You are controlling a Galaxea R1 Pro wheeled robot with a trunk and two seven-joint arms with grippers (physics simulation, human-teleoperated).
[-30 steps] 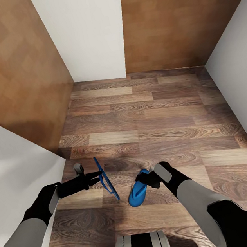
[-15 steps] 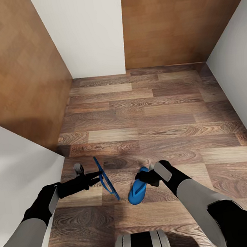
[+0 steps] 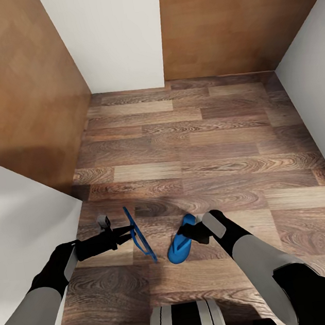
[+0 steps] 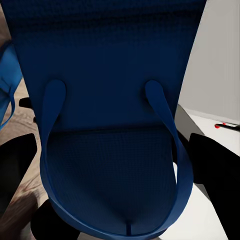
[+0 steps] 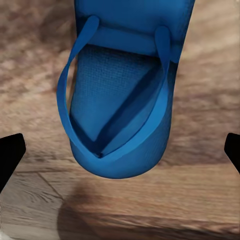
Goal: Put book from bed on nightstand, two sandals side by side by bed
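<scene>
You get even, soft, shadeless-looking light over the brown wood-plank floor [image 3: 207, 145], with only a faint dark smudge of shadow near the edge-on blue flip-flop [image 3: 138, 235]. The white wall panel [image 3: 109, 35] renders flat and glare-free. Your wrist views sit too close: the dark blue sandal sole [image 4: 115, 100] looks dim, and the planks behind the brighter blue sandal [image 5: 120, 105] are blurred.

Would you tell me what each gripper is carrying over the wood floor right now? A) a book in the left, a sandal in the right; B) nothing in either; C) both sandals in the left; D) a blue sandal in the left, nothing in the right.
D: the left gripper holds one blue sandal on edge, and the right gripper is empty over the other sandal.
</scene>
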